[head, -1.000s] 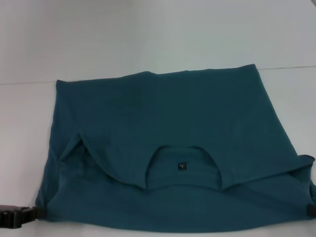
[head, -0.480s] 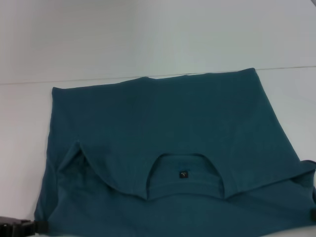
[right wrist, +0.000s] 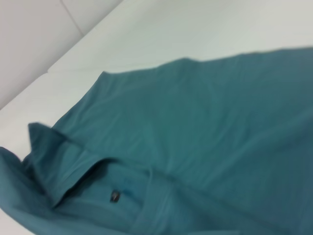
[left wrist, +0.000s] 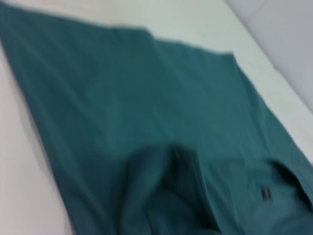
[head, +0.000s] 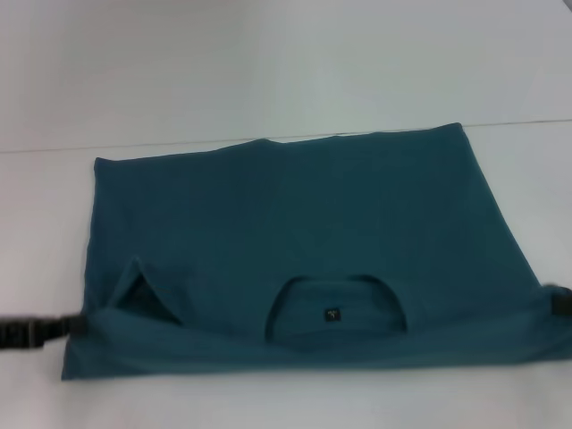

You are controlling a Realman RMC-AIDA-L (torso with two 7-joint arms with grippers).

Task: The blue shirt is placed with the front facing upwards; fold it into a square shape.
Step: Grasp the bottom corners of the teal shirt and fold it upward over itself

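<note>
Two layers of the blue shirt (head: 295,259) lie on the white table (head: 268,71) with the near edge lifted, one half doubled over the other so the plain back faces up and the neck opening with its small dark label (head: 332,315) sits near the robot-side edge. It looks like soft, light cotton: limp, prone to sagging and wrinkling when lifted, and not fragile. One sleeve (head: 143,290) is bunched into a small ridge on the left, likely to drag if a single layer is pulled.

The left gripper (head: 36,329) shows at the shirt's left edge and the right gripper (head: 560,302) at its right edge, both raised above the table at the cloth's near edge. Both sets of jaws are closed on fabric.

For the next fold, pinching both layers together at the side edges seems the safest hold.
</note>
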